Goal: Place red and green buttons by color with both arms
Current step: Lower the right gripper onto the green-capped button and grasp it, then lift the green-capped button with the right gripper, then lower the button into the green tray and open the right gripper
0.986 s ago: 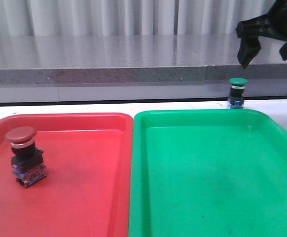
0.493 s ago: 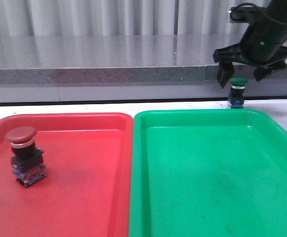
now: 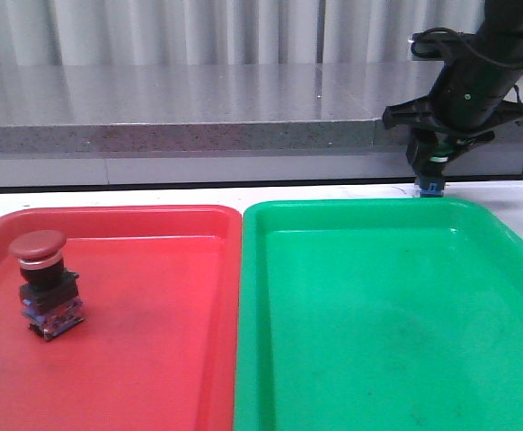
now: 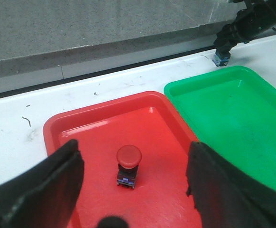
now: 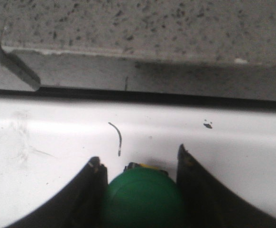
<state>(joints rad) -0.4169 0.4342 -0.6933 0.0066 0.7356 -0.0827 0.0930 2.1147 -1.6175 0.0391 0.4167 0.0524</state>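
Note:
The red button (image 3: 44, 283) stands upright in the left part of the red tray (image 3: 154, 377); it also shows in the left wrist view (image 4: 128, 161). My left gripper (image 4: 134, 145) is open wide and empty, hovering above the red button, and is outside the front view. The green button (image 5: 142, 199) stands on the white table just behind the green tray (image 3: 378, 341). My right gripper (image 3: 430, 169) is down over it, so only its blue base (image 3: 431, 189) and a bit of its green cap show in the front view. In the right wrist view the gripper (image 5: 139, 161) has both fingers pressed against the green cap.
The two trays lie side by side and fill the near table. A grey stone ledge (image 3: 199, 99) runs along the back, close behind the green button. A strip of white table (image 4: 81, 95) lies between the trays and the ledge.
My right gripper came down from the upper right with its fingers spread, lowered over the green button and closed on its cap. The red button has not moved.

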